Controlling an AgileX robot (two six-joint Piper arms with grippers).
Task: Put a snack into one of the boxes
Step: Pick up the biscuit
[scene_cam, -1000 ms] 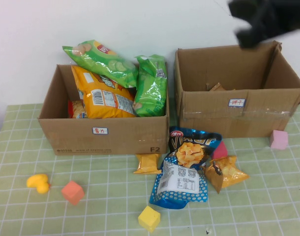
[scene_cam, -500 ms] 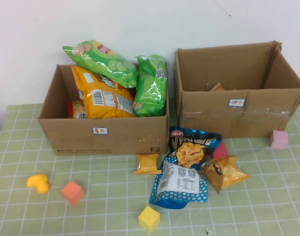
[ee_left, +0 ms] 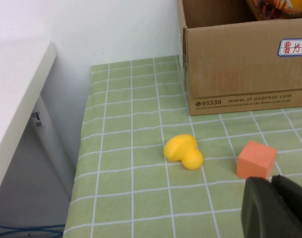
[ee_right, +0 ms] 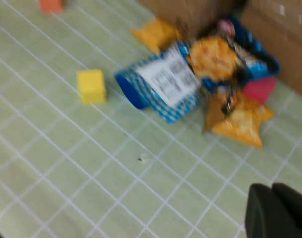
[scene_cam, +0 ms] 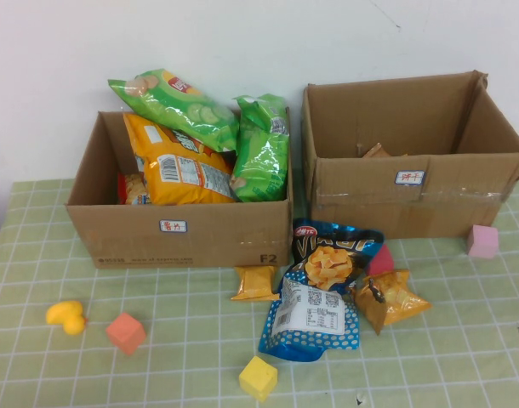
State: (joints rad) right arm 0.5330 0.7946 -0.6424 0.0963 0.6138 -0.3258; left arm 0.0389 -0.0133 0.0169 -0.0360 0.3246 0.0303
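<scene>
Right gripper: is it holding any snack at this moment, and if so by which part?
Nothing is held. The right gripper is shut and empty above the table, short of the blue chip bag. The left gripper hangs near the orange cube, also holding nothing.

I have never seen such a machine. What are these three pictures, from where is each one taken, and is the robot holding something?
It is a two-armed robot. One picture looks down from a raised camera; two come from cameras on its wrists. The checked table carries two cardboard boxes: the left box is full of chip bags, the right box nearly empty. A blue snack bag lies in front, with small toy blocks around. The left gripper hovers near an orange block. The right gripper is shut, holding nothing.
</scene>
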